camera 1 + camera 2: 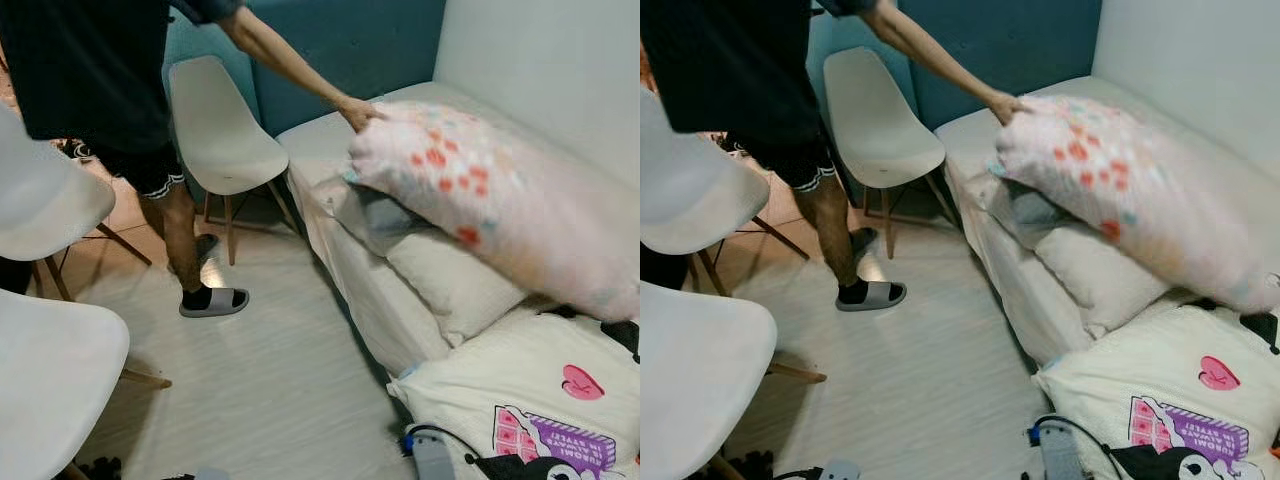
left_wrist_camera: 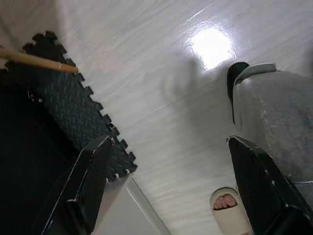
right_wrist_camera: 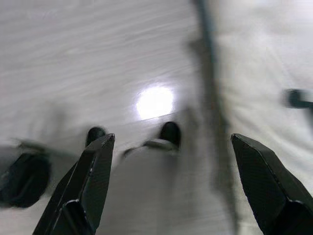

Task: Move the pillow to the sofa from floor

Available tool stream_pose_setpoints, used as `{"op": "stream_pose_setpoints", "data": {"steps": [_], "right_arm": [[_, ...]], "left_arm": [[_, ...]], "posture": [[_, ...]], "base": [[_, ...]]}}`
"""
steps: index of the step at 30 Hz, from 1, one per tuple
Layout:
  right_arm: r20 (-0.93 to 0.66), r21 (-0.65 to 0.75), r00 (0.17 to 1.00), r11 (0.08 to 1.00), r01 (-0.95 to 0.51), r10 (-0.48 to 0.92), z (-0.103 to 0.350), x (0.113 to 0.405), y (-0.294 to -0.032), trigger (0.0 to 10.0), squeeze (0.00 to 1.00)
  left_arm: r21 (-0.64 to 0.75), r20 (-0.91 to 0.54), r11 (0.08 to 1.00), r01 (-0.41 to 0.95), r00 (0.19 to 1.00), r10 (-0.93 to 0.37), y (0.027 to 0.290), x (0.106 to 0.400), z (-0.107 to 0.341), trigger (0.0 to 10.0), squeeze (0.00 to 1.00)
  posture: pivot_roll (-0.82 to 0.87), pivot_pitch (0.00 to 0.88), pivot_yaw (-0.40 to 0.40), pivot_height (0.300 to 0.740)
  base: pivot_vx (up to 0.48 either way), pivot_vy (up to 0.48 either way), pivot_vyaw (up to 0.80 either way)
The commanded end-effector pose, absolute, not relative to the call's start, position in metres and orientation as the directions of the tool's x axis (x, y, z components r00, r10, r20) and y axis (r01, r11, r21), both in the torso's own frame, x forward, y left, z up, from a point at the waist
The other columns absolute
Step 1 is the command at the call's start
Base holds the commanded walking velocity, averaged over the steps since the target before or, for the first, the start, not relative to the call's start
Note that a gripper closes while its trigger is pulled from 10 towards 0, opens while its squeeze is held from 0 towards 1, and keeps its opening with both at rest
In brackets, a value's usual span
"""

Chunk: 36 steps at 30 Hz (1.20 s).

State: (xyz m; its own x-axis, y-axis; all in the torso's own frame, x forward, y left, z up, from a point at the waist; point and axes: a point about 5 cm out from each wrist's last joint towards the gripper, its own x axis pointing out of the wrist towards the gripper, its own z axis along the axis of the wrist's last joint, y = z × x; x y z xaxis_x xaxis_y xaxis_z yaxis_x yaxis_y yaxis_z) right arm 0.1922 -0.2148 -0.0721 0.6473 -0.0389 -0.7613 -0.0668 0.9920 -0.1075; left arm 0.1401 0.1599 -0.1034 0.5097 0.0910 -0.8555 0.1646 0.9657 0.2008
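A large pink pillow with red and orange flowers [image 1: 490,190] lies tilted on the white sofa [image 1: 320,140], leaning over other cushions. A person's hand [image 1: 357,112] grips its far corner. My left gripper [image 2: 168,142] hangs open over the pale floor, with nothing between its fingers. My right gripper [image 3: 173,137] is open too, above a blurred stretch of floor, and holds nothing.
The person stands at the left in grey slippers [image 1: 213,300]. White chairs stand at the back [image 1: 225,130], at the left [image 1: 45,195] and near left [image 1: 50,370]. A cream pillow [image 1: 455,280], a grey one [image 1: 375,215] and a cartoon-print cushion [image 1: 540,400] lie on the sofa. A black foam mat [image 2: 63,107] covers part of the floor.
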Motion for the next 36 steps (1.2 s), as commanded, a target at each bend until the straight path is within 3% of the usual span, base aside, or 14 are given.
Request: {"op": "stream_pose_setpoints", "data": {"steps": [1,8,11,16,19,24,29,36], "right_arm": [[-0.749,-0.088,0.66,0.996,-0.028,-0.048,-0.069,0.191,-0.228,10.0,0.0],[-0.64,-0.036,0.761,0.993,0.112,-0.109,-0.045,0.225,-0.24,10.0,0.0],[-0.555,0.076,0.823,0.978,0.193,-0.119,-0.027,0.248,-0.244,10.0,0.0],[-0.437,0.22,0.897,0.959,0.177,-0.065,-0.004,0.273,-0.243,10.0,0.0],[-0.298,0.384,0.954,0.919,0.086,0.035,0.019,0.296,-0.233,10.0,0.0],[-0.152,0.527,0.975,0.848,-0.059,0.163,0.038,0.313,-0.213,10.0,0.0],[-0.126,0.513,0.959,0.844,-0.157,0.255,0.041,0.317,-0.196,10.0,0.0],[-0.077,0.457,0.912,0.827,-0.327,0.403,0.045,0.316,-0.171,10.0,0.0]], "left_arm": [[0.205,-0.883,0.962,0.183,0.459,0.101,0.165,0.125,-0.109,10.0,0.0],[0.141,-0.891,0.981,0.134,0.449,0.067,0.165,0.123,-0.109,10.0,0.0],[0.126,-0.893,0.983,0.132,0.446,0.055,0.164,0.122,-0.11,10.0,0.0],[0.125,-0.894,0.984,0.13,0.444,0.055,0.168,0.121,-0.11,10.0,0.0],[0.132,-0.894,0.983,0.126,0.444,0.063,0.178,0.121,-0.109,10.0,0.0],[0.137,-0.894,0.982,0.129,0.444,0.066,0.185,0.121,-0.108,10.0,0.0],[0.139,-0.892,0.982,0.131,0.448,0.067,0.189,0.122,-0.107,10.0,0.0],[0.14,-0.887,0.981,0.134,0.456,0.064,0.193,0.121,-0.107,10.0,0.0]], "posture": [[-0.23,0.104,0.059,0.74],[-0.23,0.111,0.061,0.74],[-0.23,0.114,0.063,0.74],[-0.23,0.118,0.064,0.74],[-0.23,0.12,0.067,0.74],[-0.23,0.122,0.069,0.74],[-0.23,0.123,0.074,0.74],[-0.23,0.125,0.076,0.74]], "base": [[0.0,0.0,0.0],[0.0,0.0,0.0],[0.0,0.0,0.0],[0.0,0.0,0.0],[0.203,0.0,0.0],[0.311,0.0,0.0],[0.314,0.0,0.0],[0.316,0.0,0.8]]}}
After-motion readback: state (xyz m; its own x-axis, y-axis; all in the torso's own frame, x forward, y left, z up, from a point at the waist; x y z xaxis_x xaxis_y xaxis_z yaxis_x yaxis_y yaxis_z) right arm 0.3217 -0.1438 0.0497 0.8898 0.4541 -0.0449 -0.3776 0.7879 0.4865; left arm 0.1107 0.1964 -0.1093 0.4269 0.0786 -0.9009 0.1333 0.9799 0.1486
